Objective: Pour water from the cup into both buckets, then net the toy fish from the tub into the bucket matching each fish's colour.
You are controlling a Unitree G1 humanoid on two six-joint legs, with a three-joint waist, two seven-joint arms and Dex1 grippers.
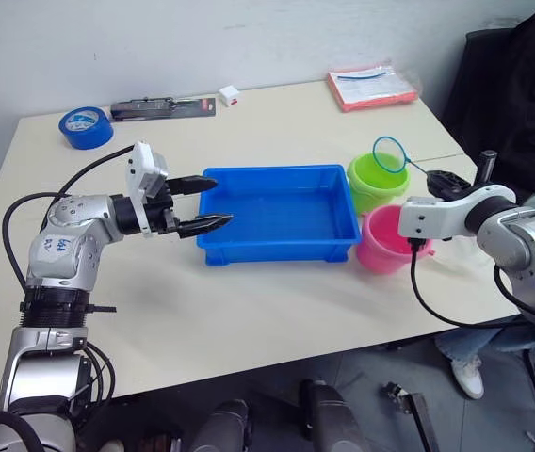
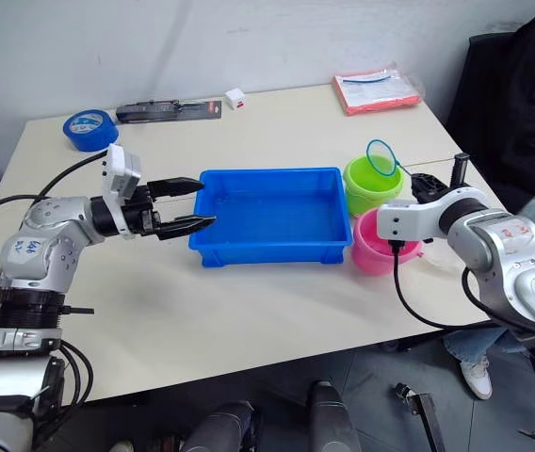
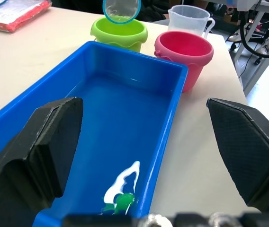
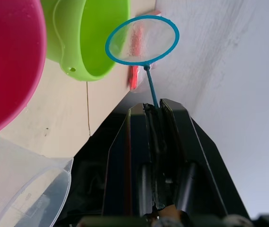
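Observation:
The blue tub (image 1: 277,250) sits mid-table with water in it, and one green toy fish (image 3: 121,202) lies near its left end. My left gripper (image 1: 221,202) is open at that end, one finger over the rim and one outside the front wall. The lime green bucket (image 1: 373,185) and the pink bucket (image 1: 378,247) stand just right of the tub. My right gripper (image 4: 154,111) is shut on the thin handle of a small blue-ringed net (image 1: 390,153), which hovers above the green bucket. The clear cup (image 3: 189,18) stands to the right of the pink bucket.
A blue tape roll (image 1: 86,126), a black tool (image 1: 162,107) and a small white box (image 1: 229,94) lie at the table's far left. A red packet (image 1: 371,87) lies at the far right. A dark chair (image 1: 512,85) stands beyond the right edge.

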